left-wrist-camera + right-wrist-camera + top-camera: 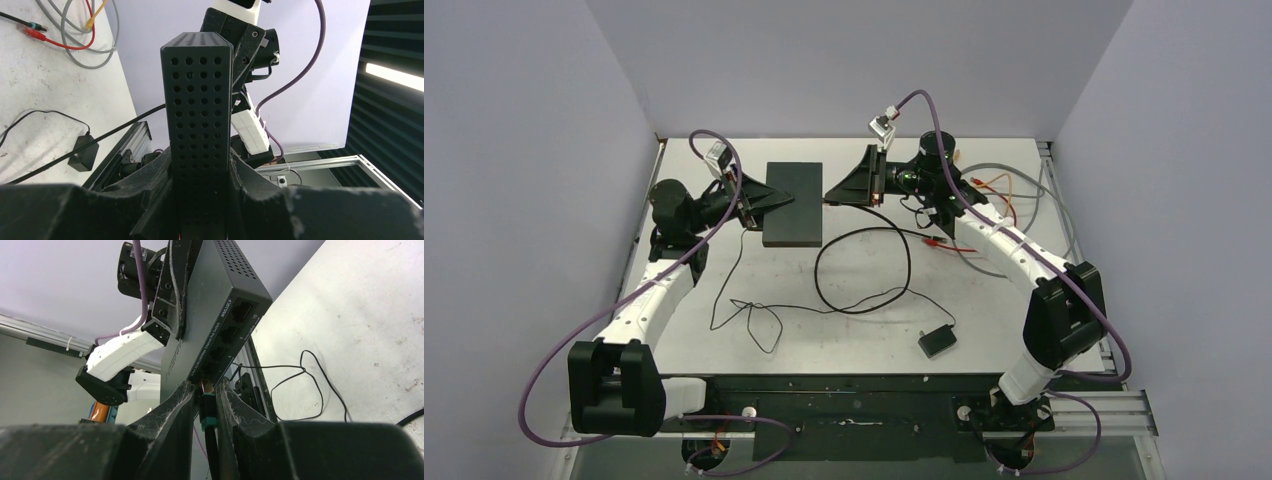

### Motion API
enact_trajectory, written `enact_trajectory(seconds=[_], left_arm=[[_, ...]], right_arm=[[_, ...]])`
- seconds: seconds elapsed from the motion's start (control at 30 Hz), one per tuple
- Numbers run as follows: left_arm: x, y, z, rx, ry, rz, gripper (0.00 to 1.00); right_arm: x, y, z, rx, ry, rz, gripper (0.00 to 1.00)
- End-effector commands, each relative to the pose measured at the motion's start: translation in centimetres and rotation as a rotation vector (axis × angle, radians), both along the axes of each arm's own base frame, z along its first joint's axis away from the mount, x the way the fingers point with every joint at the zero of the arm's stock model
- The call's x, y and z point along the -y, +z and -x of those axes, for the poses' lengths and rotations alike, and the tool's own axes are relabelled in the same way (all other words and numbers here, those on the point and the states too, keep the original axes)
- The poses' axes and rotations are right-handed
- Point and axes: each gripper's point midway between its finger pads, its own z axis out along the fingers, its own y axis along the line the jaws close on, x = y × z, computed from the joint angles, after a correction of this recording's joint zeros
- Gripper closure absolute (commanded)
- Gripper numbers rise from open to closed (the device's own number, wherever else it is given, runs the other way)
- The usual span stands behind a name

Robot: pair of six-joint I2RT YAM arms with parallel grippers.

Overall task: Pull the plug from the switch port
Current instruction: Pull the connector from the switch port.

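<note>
The switch (792,203), a flat matte-black box, is held in the air, well above the back middle of the table. My left gripper (762,206) is shut on its left edge. In the left wrist view the switch's perforated side (197,115) stands clamped between my fingers. My right gripper (829,200) is at the switch's right edge, shut on the plug (208,410), a black plug with a teal band. The plug's tip is at a socket near the low end of the port row (227,335). I cannot tell how deep it sits. Its black cable (864,270) loops over the table.
A small black adapter block (936,341) with a thin cord lies at the front right; it also shows in the left wrist view (82,153). Red, orange and grey cables (994,190) lie at the back right, by the right arm.
</note>
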Motion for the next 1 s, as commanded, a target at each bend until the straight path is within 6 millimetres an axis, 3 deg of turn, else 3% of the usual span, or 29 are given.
enact_trajectory(seconds=[0.0, 0.27, 0.53, 0.67, 0.8, 0.97], left_arm=[[-1.6, 9.2, 2.1, 0.32, 0.075, 0.117, 1.0], [-2.3, 9.2, 1.9, 0.327, 0.106, 0.098, 1.0], [-5.0, 8.4, 1.1, 0.314, 0.214, 0.066, 1.0], [-4.9, 8.0, 1.1, 0.313, 0.209, 0.047, 1.0], [-4.8, 7.1, 0.9, 0.292, 0.207, 0.018, 1.0], [-4.6, 4.5, 0.2, 0.21, 0.217, -0.056, 1.0]], right_arm=[[2.5, -3.9, -1.7, -0.049, -0.063, 0.103, 0.95], [3.6, -4.7, -1.8, -0.059, -0.081, 0.141, 0.95], [4.7, -5.0, -1.9, -0.059, -0.082, 0.165, 0.95], [4.8, -4.9, -1.8, -0.058, -0.082, 0.162, 0.95], [5.0, -3.8, -2.6, -0.029, -0.117, 0.107, 0.95], [5.6, -5.0, -4.3, -0.003, -0.177, 0.188, 0.95]])
